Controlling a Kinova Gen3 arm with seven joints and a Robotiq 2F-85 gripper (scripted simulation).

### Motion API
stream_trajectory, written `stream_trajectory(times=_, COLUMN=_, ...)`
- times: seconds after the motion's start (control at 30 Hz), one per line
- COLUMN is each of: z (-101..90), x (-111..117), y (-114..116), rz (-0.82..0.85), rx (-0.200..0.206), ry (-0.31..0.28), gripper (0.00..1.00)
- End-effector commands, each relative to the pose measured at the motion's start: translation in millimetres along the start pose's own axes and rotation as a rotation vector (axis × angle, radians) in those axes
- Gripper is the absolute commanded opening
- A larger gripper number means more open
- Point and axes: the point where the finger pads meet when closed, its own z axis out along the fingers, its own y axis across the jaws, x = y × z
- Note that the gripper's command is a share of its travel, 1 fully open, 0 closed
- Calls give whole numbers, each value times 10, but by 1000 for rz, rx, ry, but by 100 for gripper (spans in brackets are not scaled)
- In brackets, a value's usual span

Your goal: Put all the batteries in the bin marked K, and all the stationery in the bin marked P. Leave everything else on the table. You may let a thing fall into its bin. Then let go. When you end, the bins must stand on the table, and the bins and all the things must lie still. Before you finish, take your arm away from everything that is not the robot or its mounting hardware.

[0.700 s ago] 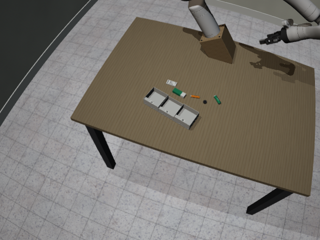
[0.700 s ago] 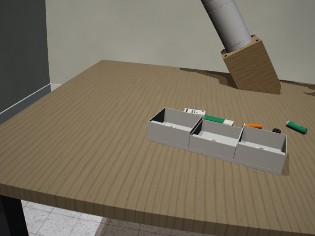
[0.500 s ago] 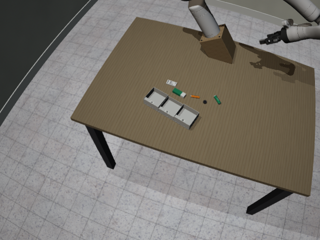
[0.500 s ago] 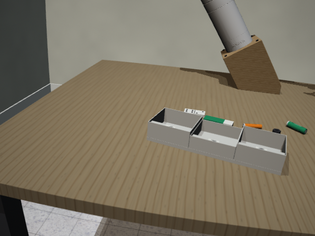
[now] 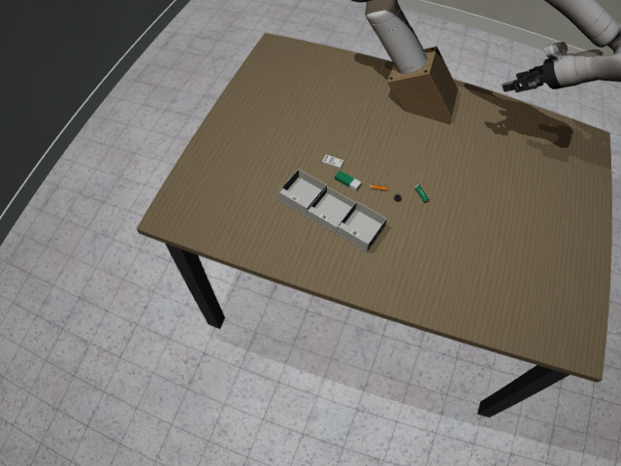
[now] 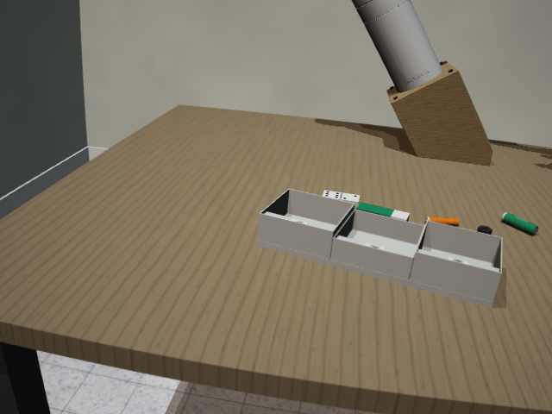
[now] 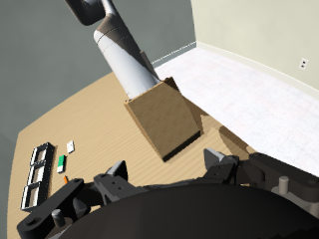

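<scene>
Gripper [image 5: 507,86] hangs high off the desk [image 5: 250,125] far edge, nearly wide, holding nothing. Green battery [image 5: 421,193], orange battery [image 5: 378,187] & eraser [image 5: 347,180] lie beside the bins [image 5: 296,203], within easy drop reach; nothing's binned yet.

The arm [image 5: 396,37] is built of smooth, pale grey tubular links with rounded elbow housings, faint seam lines ringing the tubes near the joints. Its lowest link [image 6: 398,42] is a plain grey cylinder with a thin ring seam near the top and faint embossed lettering low on its side. The gripper [image 5: 519,83] is black, blocky and angular, with linked fingers, joined to the light grey wrist [image 5: 576,67] through a dark collar.
</scene>
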Motion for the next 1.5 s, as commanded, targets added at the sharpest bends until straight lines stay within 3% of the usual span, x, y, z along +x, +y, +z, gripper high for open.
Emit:
stream_trajectory(times=0.0, z=119, x=-74, y=13, rz=1, rx=4, ry=16, gripper=9)
stream_trajectory(times=0.1, z=74, x=-92, y=-214, rz=99, rx=-46, ry=-72, gripper=9)
stream_trajectory(times=0.2, z=19, x=-113, y=-327, rz=99, rx=-46, ry=-72, gripper=9)
stream_trajectory(times=0.27, z=11, x=-131, y=-493, rz=176, rx=-82, ry=-126, gripper=9)
stream_trajectory(times=0.33, z=4, x=-148, y=-658, rz=187, rx=-87, ry=-133, gripper=9)
stream_trajectory(times=0.4, z=4, x=-148, y=-658, rz=187, rx=-87, ry=-133, gripper=9)
stream_trajectory(times=0.47, z=9, x=-159, y=-824, rz=264, rx=-125, ry=-185, gripper=9)
stream_trajectory(times=0.6, z=17, x=-173, y=-1037, rz=274, rx=-130, ry=-191, gripper=9)
stream_trajectory(times=0.67, z=36, x=-176, y=-1203, rz=352, rx=-168, ry=-241, gripper=9)
stream_trajectory(times=0.77, z=62, x=-179, y=-1399, rz=361, rx=-172, ry=-246, gripper=9)
stream_trajectory(times=0.83, z=96, x=-175, y=-1562, rz=439, rx=-212, ry=-294, gripper=9)
stream_trajectory(times=0.9, z=131, x=-170, y=-1725, rz=447, rx=-216, ry=-298, gripper=9)
stream_trajectory(times=0.97, z=131, x=-170, y=-1725, rz=447, rx=-216, ry=-298, gripper=9)
stream_trajectory(times=1.03, z=177, x=-158, y=-1885, rz=525, rx=-257, ry=-344, gripper=9)
stream_trajectory(times=1.17, z=243, x=-141, y=-2103, rz=531, rx=-260, ry=-348, gripper=9)
stream_trajectory(times=1.23, z=304, x=-120, y=-2256, rz=610, rx=-303, ry=-392, gripper=9)
stream_trajectory(times=1.33, z=376, x=-96, y=-2432, rz=614, rx=-306, ry=-395, gripper=9)
stream_trajectory(times=1.4, z=451, x=-66, y=-2577, rz=692, rx=-351, ry=-438, gripper=9)
stream_trajectory(times=1.47, z=526, x=-37, y=-2723, rz=695, rx=-352, ry=-439, gripper=9)
